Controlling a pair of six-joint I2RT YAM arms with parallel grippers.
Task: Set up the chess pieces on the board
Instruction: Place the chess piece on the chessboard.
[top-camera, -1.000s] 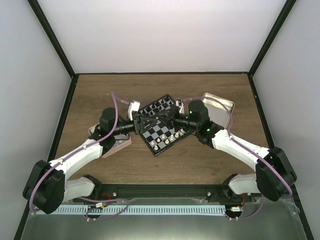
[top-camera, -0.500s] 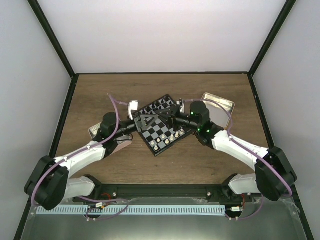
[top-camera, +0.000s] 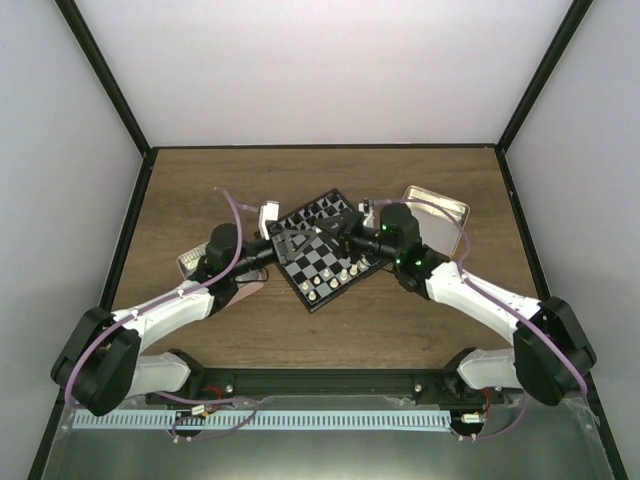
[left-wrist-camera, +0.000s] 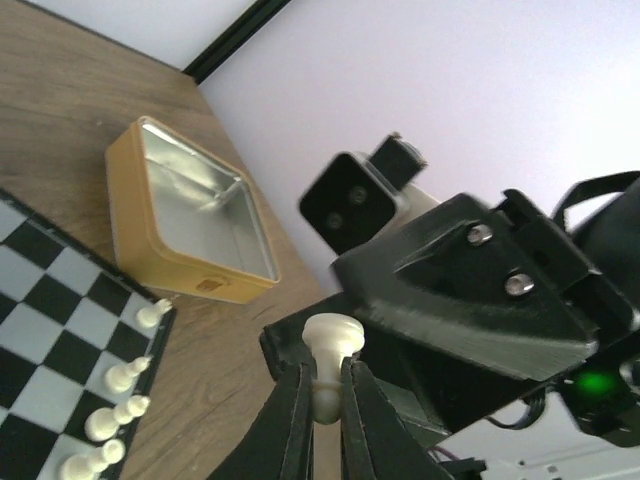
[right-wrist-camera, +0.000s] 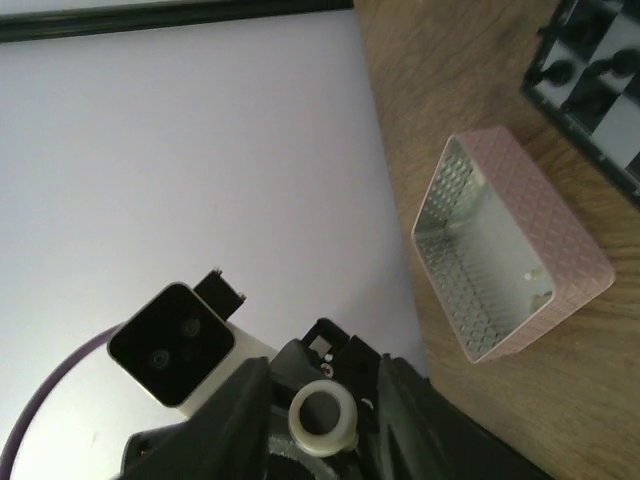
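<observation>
Over the board (top-camera: 318, 262) my two grippers meet tip to tip. In the left wrist view my left gripper (left-wrist-camera: 325, 385) is shut on the stem of a cream-white chess piece (left-wrist-camera: 331, 335), whose round base faces the other arm. In the right wrist view my right gripper (right-wrist-camera: 322, 375) stands open, a gap showing on each side of that piece's base (right-wrist-camera: 322, 420). Several white pieces (top-camera: 335, 280) line the board's near right edge (left-wrist-camera: 120, 400). Black pieces (top-camera: 320, 212) stand along its far side.
A gold tin (top-camera: 440, 210) lies open right of the board, with its steel inside (left-wrist-camera: 190, 215) showing. A pink tin (right-wrist-camera: 510, 250) lies left of the board, partly under my left arm (top-camera: 245, 288). Black posts and white walls enclose the wooden table (top-camera: 400, 320).
My left gripper has closed onto the white piece. The right gripper's fingers have parted from it. The left arm has edged in toward the board.
</observation>
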